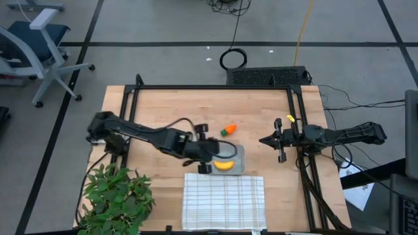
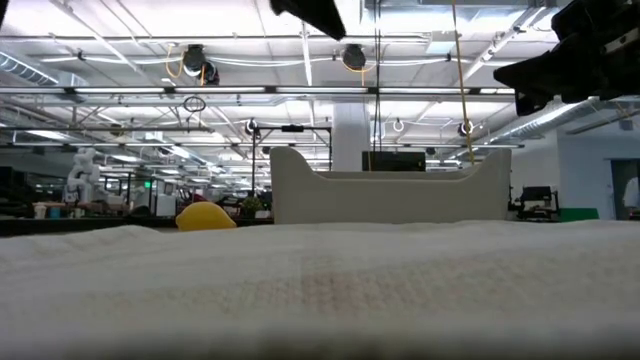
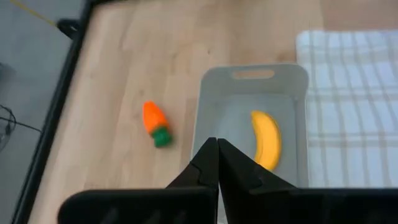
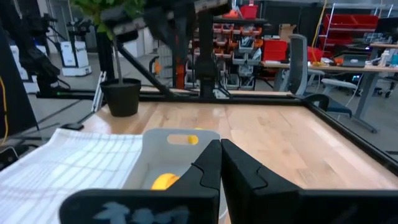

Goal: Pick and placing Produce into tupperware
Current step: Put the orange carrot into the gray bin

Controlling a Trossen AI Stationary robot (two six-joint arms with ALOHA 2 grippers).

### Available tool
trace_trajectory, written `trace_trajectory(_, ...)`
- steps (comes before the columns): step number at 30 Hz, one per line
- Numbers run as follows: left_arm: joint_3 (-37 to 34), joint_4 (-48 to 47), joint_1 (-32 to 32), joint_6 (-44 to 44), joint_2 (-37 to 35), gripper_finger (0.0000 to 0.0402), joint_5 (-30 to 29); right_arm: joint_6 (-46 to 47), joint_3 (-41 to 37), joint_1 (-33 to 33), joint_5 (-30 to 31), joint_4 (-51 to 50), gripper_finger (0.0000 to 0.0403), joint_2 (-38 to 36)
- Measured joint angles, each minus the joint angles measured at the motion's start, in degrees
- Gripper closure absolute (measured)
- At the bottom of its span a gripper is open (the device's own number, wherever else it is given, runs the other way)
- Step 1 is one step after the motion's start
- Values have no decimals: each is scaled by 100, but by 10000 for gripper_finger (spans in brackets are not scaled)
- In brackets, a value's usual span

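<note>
A wooden worktop (image 1: pixel 163 104) seen from above carries one shallow grey plastic container (image 1: pixel 238 158) near its middle, with one curved yellow banana (image 1: pixel 224 165) lying inside it. One orange carrot (image 1: pixel 228 130) with a green top lies on the bare wood just beside the container, on the side farther from the cloth, not touching it. In the view level with the worktop, one small round yellow fruit (image 2: pixel 205 216) shows to the left of the container's pale wall; in the overhead view the left arm covers that spot, so the fruit cannot be placed there. That makes three pieces of produce: one in the container, two outside. One white checked cloth (image 1: pixel 224 202) lies flat along the front edge, its far edge just beside the container. One leafy green potted plant (image 1: pixel 116 201) stands at the front left corner. Two dark arms reach in. The left claw (image 3: pixel 217 152) hangs over the container's left end, its two fingers pressed together and empty, with the banana and carrot visible beyond its tips. The right claw (image 4: pixel 221 155) waits above the right side of the worktop, well apart from the container, also clenched on nothing and pointing toward it. Beyond the worktop, one office chair (image 1: pixel 32 46) stands on the grey floor at the upper left, and a coil of black cable (image 1: pixel 233 59) lies behind the far edge.
</note>
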Motion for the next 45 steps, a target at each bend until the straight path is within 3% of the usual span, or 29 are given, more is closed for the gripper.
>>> trace_trajectory(5,-1938,1619,142,-111,-1109,401,-36,17,0,-2,-142,-17,403,-11)
trace_trajectory(10,-4285,4782,515,192,-2030,401,1058,-26,0,0,-470,55,403,-11)
trace_trajectory(14,-5467,5956,799,125,-2324,402,1022,-2,0,0,-468,151,403,-11)
trace_trajectory(21,-6418,6533,705,521,-3279,402,299,18,0,0,-468,216,403,-23)
trace_trajectory(30,-7553,7407,722,1450,-4608,402,726,-377,0,0,-466,195,403,-22)
trace_trajectory(38,-8574,8206,734,1215,-4774,402,862,-897,1,0,-451,197,403,-22)
trace_trajectory(45,-8739,8243,734,930,-4772,401,829,-837,-15,0,-448,168,403,23)
